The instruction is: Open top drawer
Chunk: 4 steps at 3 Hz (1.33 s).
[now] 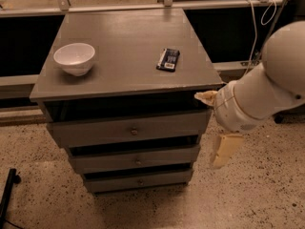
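Hanging just off the right front corner of the grey cabinet (124, 56), the gripper (212, 128) has its two pale fingers (224, 149) spread wide, one above the other, with nothing between them. The top drawer (90, 133) sits directly under the cabinet top, and its grey front runs side to side across the view. A dark gap shows above the front, and the two lower drawers (105, 162) are stacked beneath.

The small round knob (134, 131) is at the middle of that front. It is well to the left of the gripper in the view and at about the same height. The gripper is apart from the drawer, beside its right end. Judging from this, reaching the knob calls for a sideways move leftward along the front. The pull would then come straight out, towards the viewer.
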Motion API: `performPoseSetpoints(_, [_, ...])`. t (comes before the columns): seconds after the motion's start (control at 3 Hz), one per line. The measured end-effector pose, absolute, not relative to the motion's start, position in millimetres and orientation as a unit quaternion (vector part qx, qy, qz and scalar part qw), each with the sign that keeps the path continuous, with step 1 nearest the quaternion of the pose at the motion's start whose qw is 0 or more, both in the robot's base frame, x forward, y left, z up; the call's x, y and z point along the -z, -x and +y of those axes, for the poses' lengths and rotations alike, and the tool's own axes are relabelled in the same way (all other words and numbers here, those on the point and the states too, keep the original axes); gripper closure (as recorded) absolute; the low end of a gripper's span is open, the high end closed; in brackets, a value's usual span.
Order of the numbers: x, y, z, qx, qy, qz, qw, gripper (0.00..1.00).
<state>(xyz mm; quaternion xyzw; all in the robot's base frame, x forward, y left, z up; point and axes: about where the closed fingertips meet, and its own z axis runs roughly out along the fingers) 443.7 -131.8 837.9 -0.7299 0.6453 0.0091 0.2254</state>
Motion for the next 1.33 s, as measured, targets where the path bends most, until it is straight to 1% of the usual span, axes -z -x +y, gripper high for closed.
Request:
performPoseSetpoints(0.33, [-778,-427,-107,0.022,0.784,0.571,0.243,0.00])
performPoseSetpoints(0.67, [-782,-435,-107,0.035,0.788,0.562,0.250,0.00])
performPoseSetpoints(1.0, [-762,-441,-92,0.017,0.807,0.544,0.229,0.00])
performPoseSetpoints(1.33, [-728,-463,-73,0.001,0.820,0.521,0.236,0.00])
